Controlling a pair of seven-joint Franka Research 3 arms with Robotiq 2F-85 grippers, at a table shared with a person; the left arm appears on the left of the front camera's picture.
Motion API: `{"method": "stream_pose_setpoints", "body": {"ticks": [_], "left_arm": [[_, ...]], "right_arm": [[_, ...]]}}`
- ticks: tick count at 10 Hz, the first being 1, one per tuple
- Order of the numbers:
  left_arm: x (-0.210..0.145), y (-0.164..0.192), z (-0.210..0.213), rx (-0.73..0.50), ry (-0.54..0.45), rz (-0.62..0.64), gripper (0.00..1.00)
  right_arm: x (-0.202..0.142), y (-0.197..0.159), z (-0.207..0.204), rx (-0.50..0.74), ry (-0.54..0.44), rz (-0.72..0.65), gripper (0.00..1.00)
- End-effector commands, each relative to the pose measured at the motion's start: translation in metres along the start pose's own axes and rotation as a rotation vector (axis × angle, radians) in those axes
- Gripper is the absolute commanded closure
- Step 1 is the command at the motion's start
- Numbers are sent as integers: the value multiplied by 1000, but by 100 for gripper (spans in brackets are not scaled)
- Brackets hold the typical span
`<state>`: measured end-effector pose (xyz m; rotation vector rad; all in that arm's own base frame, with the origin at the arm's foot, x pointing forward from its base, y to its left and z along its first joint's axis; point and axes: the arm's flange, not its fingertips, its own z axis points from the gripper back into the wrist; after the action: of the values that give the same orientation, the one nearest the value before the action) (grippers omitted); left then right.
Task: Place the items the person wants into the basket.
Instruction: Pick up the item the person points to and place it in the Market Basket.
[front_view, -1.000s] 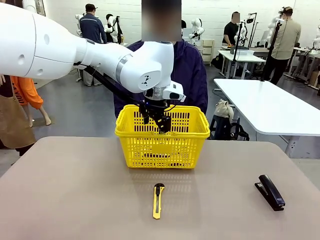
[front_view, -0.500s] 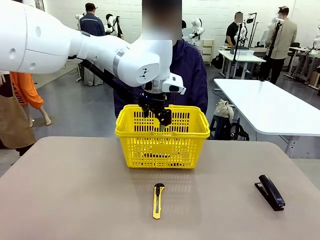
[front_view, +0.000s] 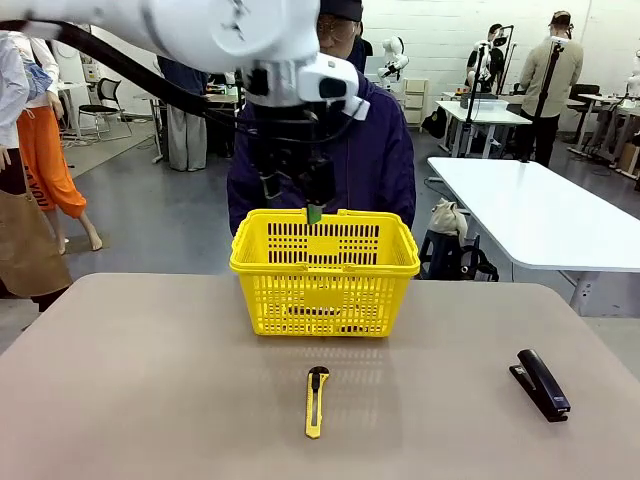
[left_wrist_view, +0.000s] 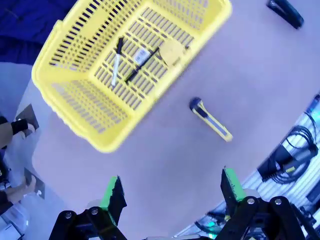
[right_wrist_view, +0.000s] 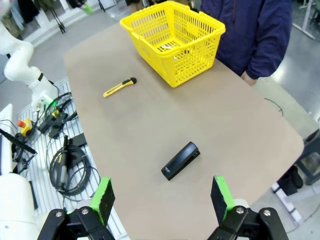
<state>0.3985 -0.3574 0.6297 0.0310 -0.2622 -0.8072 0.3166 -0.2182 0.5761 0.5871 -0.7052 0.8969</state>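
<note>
- The left claw (front_view: 298, 190) hangs above the yellow basket (front_view: 325, 272), its jaws spread wide and holding nothing.
- In the left wrist view, the white marker (left_wrist_view: 116, 67), the thin black pen (left_wrist_view: 141, 65) and the yellow tape measure (left_wrist_view: 173, 53) lie on the basket floor.
- At 6 o'clock from the basket lies the utility knife (front_view: 316, 400) on the counter (front_view: 150, 390).
- The stapler (front_view: 541, 384) sits at the basket's 4 o'clock.
- The right claw (right_wrist_view: 162, 200) hovers wide, empty.

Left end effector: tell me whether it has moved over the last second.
Yes. The left end effector has risen from inside the yellow basket to above its rim.
</note>
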Motion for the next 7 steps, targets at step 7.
{"method": "stream_pose_setpoints", "body": {"ticks": [7], "left_arm": [[-105, 14, -6, -44, 23, 21, 0]], "right_arm": [[0, -1, -1, 6, -33, 13, 0]]}}
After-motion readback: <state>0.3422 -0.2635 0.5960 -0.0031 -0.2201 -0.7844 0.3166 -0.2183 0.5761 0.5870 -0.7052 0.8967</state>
